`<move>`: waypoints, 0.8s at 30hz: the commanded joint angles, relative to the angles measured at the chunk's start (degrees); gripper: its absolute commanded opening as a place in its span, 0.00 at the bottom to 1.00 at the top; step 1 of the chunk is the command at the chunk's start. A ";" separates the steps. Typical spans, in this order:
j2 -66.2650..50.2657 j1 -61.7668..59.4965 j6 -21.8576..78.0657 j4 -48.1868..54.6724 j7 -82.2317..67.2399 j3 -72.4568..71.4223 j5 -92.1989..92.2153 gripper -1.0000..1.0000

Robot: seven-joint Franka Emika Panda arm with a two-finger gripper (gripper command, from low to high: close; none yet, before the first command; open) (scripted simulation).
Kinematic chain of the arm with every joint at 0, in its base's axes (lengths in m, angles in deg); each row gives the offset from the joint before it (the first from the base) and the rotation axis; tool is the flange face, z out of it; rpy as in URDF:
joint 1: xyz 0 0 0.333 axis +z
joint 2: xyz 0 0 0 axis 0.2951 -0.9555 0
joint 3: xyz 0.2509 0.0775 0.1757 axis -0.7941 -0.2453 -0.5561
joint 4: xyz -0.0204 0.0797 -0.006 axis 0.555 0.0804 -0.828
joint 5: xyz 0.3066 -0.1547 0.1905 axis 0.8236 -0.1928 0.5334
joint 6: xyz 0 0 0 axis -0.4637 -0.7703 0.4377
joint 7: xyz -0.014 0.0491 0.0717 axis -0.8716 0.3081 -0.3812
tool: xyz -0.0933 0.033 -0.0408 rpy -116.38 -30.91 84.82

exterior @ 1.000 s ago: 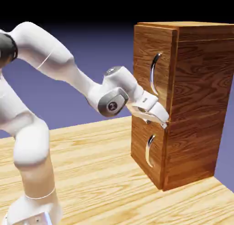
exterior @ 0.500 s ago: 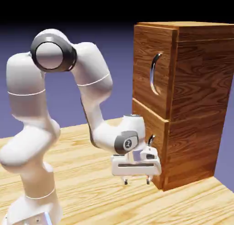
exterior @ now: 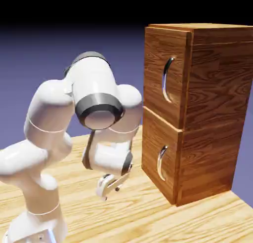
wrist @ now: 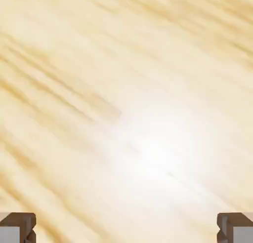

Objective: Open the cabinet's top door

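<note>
Exterior view: we've got the top door [exterior: 166, 74] looking shut, arm [exterior: 96, 108] well off it. Hand view shows our fingers [wrist: 19, 227] wide apart over bare table [wrist: 99, 89].

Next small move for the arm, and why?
I'd raise the hand toward the top door's handle: the open jaws hang low over the table, facing bare wood, and the top door looks shut.

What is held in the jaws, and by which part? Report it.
Nothing is held: the jaws stand wide apart, with only the bare wooden table showing between and beyond them.
</note>
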 commanded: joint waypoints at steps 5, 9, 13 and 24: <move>-10.39 -7.85 3.23 -0.43 -7.98 -10.06 -10.40 0.50; -18.69 -14.12 5.82 -0.77 -14.37 -18.10 -18.72 0.50; -27.00 -20.40 8.41 -1.12 -20.76 -26.15 -27.04 0.50; -49.84 -37.66 15.52 -2.06 -38.32 -48.27 -49.92 0.50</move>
